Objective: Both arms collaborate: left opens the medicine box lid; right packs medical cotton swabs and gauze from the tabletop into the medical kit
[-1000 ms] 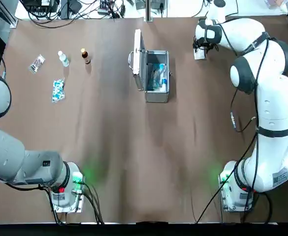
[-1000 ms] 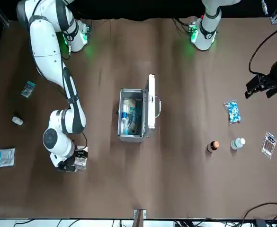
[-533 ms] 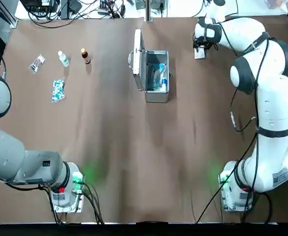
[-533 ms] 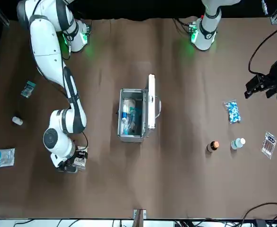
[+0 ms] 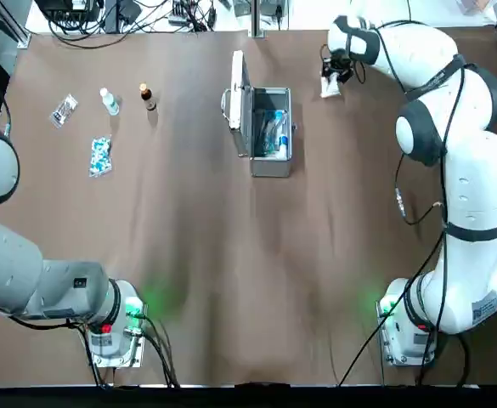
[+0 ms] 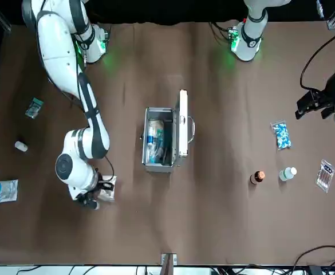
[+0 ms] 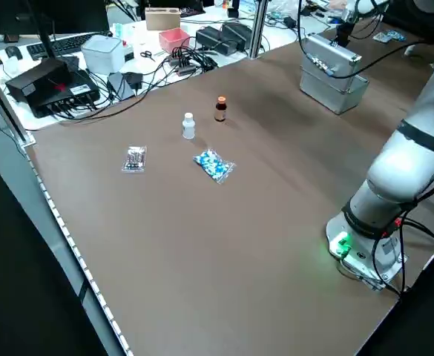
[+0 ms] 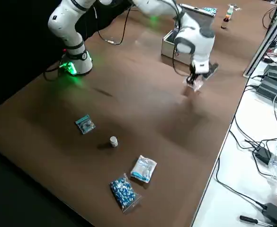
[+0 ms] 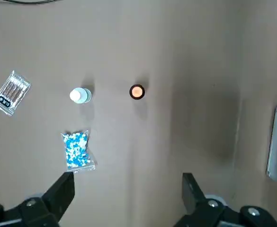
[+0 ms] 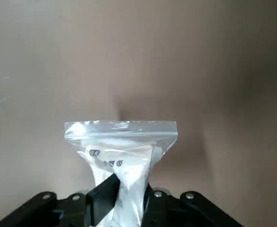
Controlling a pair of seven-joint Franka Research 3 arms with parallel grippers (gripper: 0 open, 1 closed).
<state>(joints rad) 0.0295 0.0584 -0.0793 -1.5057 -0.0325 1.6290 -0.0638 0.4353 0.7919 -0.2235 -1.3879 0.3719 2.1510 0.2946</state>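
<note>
Edging nearer the medical kit (image 5: pixel 271 169), the right gripper (image 10: pixel 131 185) is carrying the gauze (image 10: pixel 123 163).

Its fingers are closing around the white packet in its clear zip bag, which is hanging above the tabletop (image 5: pixel 206 255) to the right of the kit, well apart from it. The kit is standing with its lid (image 5: pixel 238 106) open, the blue-and-white cotton swabs (image 5: pixel 273 132) lying inside. The left gripper (image 9: pixel 128 179) is hovering beyond the left-side supplies, fingers spread, holding nothing.

A robotics lab: beyond the right gripper (image 10: pixel 131 201), past the brown table's (image 5: pixel 223 255) far edge, a white bench (image 7: pixel 139 55) holds tangled cables (image 7: pixel 191 61) and a keyboard (image 7: pixel 68 46).
</note>
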